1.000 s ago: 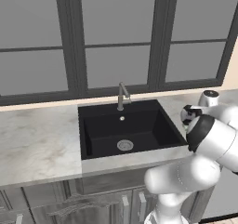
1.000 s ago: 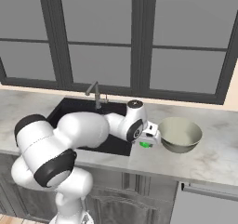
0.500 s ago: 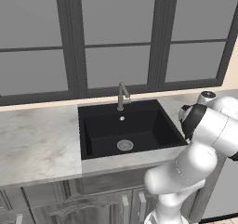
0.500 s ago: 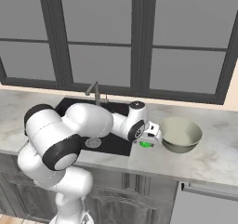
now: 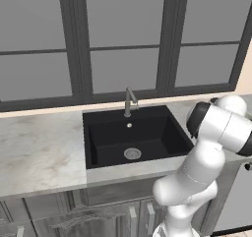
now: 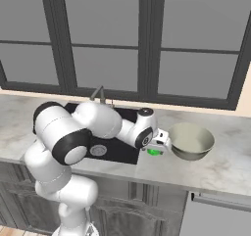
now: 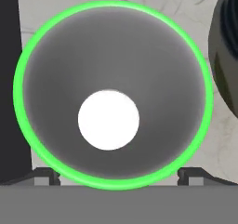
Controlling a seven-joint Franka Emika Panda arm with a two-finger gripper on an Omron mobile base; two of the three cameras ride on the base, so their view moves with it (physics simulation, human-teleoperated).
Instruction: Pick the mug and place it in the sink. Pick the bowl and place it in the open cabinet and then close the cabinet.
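The small bright green mug [image 6: 155, 152] stands on the pale marbled stone surface [image 6: 230, 166], between the black rectangular sink [image 5: 135, 136] on its left and the large round cream bowl [image 6: 190, 141] just beside it on the right. The slim grey metal faucet [image 5: 130, 101] rises behind the sink, before the dark-framed windows [image 5: 123, 39]. The gripper [image 7: 119, 174] hangs directly above the mug, its tips flanking the rim.

The pale marbled countertop [image 6: 225, 166] runs under the windows, with the black sink [image 5: 135, 135] set into it. On it stand the green mug [image 6: 155, 152], just right of the sink, and the bowl [image 6: 190, 140] just beside the mug.
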